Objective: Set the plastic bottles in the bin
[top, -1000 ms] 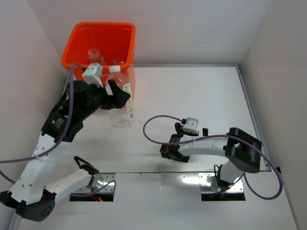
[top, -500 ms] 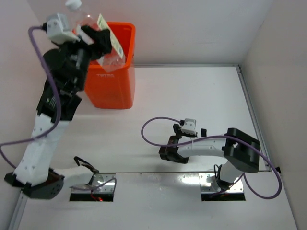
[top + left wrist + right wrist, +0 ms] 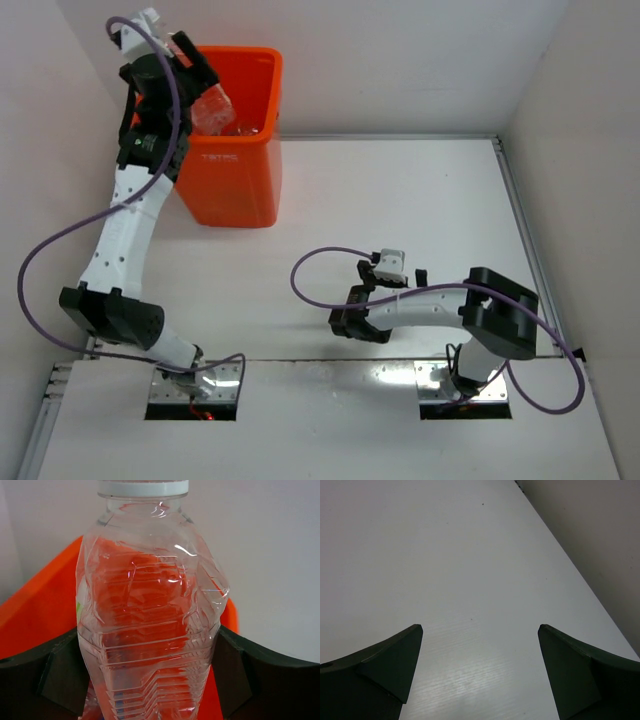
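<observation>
Lifted higher over the last second, the left gripper now pinches a clear bottle by its body above the far-left orange bin. From here, letting go should drop it among the other bottles. The right gripper waits spread, near-right.

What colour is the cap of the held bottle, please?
White: the bottle cap, clearest in left wrist view.

Bin in far-left corner, bottle over its mouth; rightward — open table
</observation>
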Tool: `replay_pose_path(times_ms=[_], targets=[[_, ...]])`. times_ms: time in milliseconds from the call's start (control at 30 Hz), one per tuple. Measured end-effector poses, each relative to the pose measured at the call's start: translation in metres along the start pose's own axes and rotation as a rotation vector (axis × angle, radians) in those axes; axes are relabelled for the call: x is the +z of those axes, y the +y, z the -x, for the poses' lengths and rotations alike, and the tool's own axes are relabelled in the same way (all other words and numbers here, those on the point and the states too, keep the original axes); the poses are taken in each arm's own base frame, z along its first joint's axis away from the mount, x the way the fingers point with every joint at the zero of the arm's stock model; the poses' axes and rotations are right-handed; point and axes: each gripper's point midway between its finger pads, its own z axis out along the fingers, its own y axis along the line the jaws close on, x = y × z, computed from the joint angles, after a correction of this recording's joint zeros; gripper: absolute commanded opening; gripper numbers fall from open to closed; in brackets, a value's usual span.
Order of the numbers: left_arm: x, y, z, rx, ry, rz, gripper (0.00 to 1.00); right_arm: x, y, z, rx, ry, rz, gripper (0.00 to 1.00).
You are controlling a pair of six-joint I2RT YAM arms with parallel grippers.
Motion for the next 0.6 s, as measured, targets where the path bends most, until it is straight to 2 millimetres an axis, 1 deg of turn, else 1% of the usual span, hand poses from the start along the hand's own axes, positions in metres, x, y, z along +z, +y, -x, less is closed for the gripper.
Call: replay_pose_path(times_ms=[33, 67, 100, 133, 167, 200, 300, 367, 600], targets=[[0.005, 0.012, 0.0, -0.01, 0.001, 0.022, 0.86, 0.0, 0.0, 0.0, 0.0, 0.0, 0.0, 1.0], [0.009, 0.023, 0.001, -0.017, 0.001, 0.04, 0.9, 0.0, 0.0, 0.0, -0.003, -0.001, 0.001, 1.0], [0.012, 0.032, 0.002, -0.023, 0.0, 0.053, 0.93, 0.0, 0.0, -0.001, -0.007, -0.001, 0.0, 1.0], [0.014, 0.039, 0.002, -0.03, 0.002, 0.06, 0.98, 0.0, 0.001, -0.001, -0.014, -0.001, -0.001, 1.0], [0.014, 0.042, 0.002, -0.035, 0.006, 0.057, 1.0, 0.0, 0.002, -0.002, -0.017, -0.001, -0.001, 1.0], [0.014, 0.043, 0.002, -0.041, 0.011, 0.049, 1.0, 0.0, 0.002, -0.002, -0.019, -0.001, -0.001, 1.0], [0.007, 0.039, 0.002, -0.056, 0.027, 0.012, 1.0, 0.0, 0.002, -0.002, -0.021, -0.002, -0.001, 1.0], [0.0, 0.035, 0.007, -0.061, 0.025, -0.014, 1.0, 0.0, 0.002, -0.002, -0.021, -0.001, -0.002, 1.0], [-0.027, 0.025, 0.044, -0.076, -0.042, -0.071, 1.0, 0.001, 0.002, -0.002, -0.023, -0.001, -0.004, 1.0]])
